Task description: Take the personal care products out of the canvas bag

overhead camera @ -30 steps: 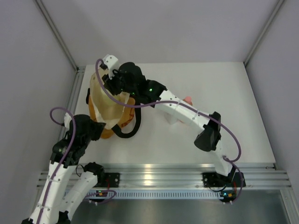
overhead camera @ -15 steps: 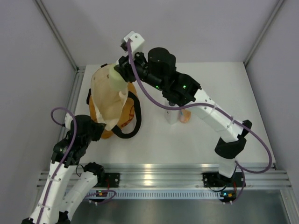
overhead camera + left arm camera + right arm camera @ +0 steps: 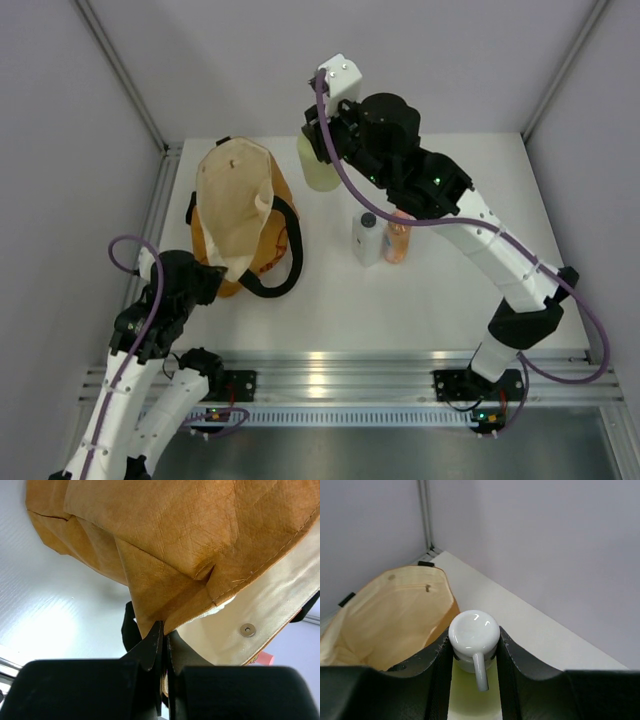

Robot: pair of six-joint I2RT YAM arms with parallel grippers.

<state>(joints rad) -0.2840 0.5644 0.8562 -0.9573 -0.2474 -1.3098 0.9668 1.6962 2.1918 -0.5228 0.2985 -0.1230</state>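
We look down on the white bench [image 3: 480,290]. The mustard-orange fabric tote [image 3: 235,205] with cream lining sits along its left edge, toward the far-left corner. Its mouth gapes upward and its black strap handles [image 3: 285,265] curl onto the bench at its right. The left gripper [image 3: 164,640] has its jaws pressed together on a fold of the tote's near rim. The right gripper [image 3: 474,647] hangs near the far edge, just right of the tote, clamped on the pale green bottle [image 3: 320,172] below its white cap — outside the bag. Toward the bench's middle stand the clear-white squarish bottle [image 3: 367,242] with black cap and the orange bottle [image 3: 397,240] with pink cap — upright, just beside each other.
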